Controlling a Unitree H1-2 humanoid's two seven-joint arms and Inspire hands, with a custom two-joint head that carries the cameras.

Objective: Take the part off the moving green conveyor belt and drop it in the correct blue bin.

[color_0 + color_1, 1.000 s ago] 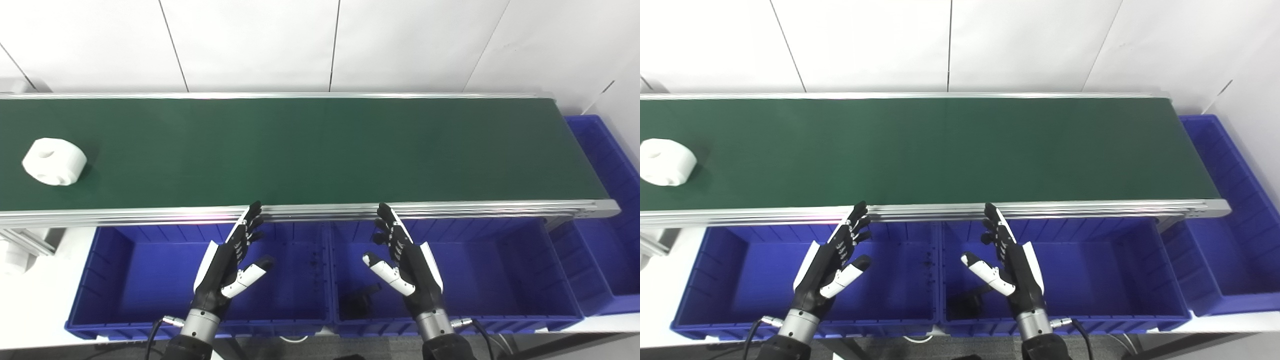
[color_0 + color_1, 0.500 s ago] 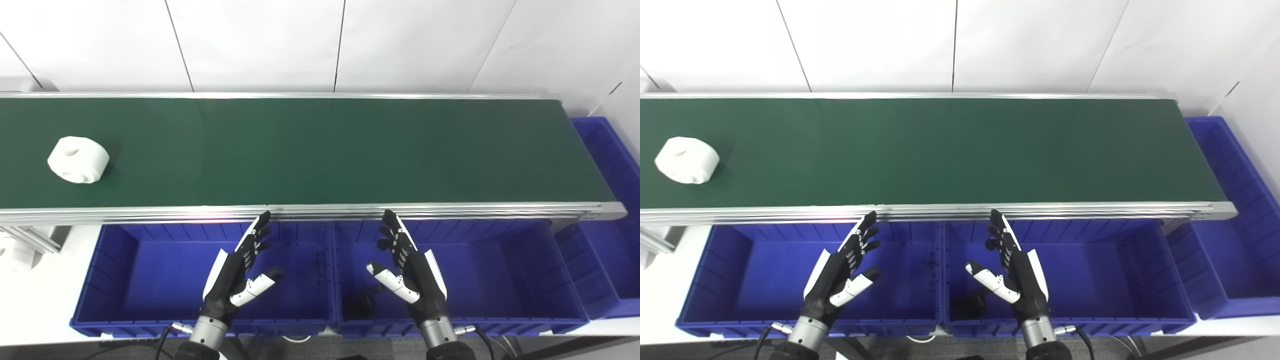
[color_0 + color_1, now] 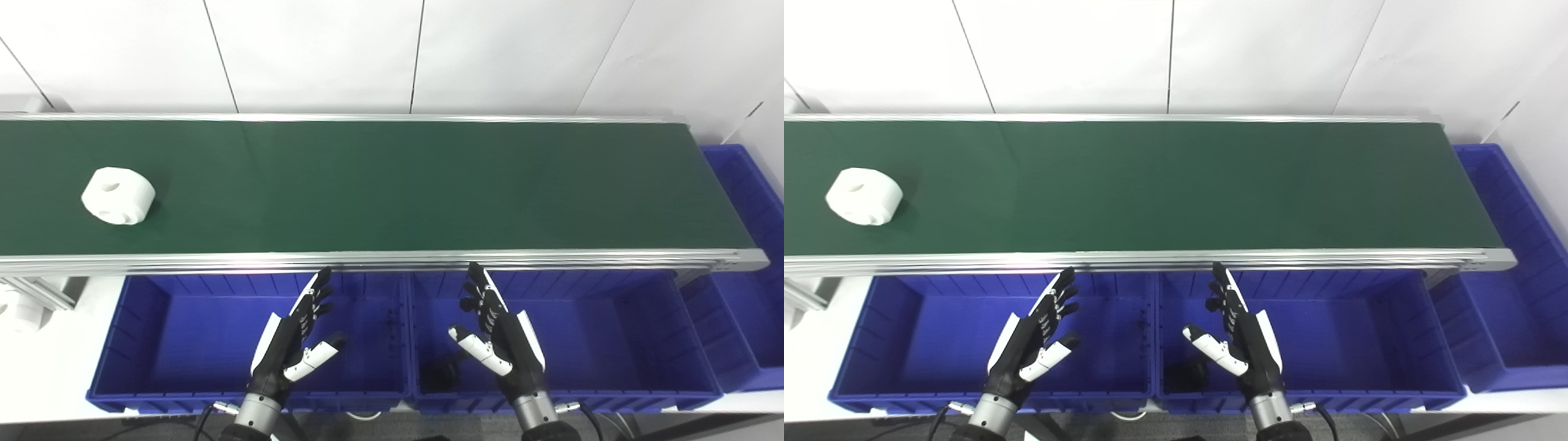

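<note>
Far to the left of both hands, one white part (image 3: pixel 118 195) lay on the green belt (image 3: pixel 392 184), beyond their fingertips. The left hand (image 3: pixel 293 343) and right hand (image 3: pixel 499 337) hovered empty with fingers spread, each over one blue bin (image 3: pixel 184 343) (image 3: pixel 612 331). A third bin (image 3: pixel 744 245) sat well right.

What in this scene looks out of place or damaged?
Nothing stands out. The white part sits flat on the green belt, and both open hands, left and right, hover over the blue bins.
</note>
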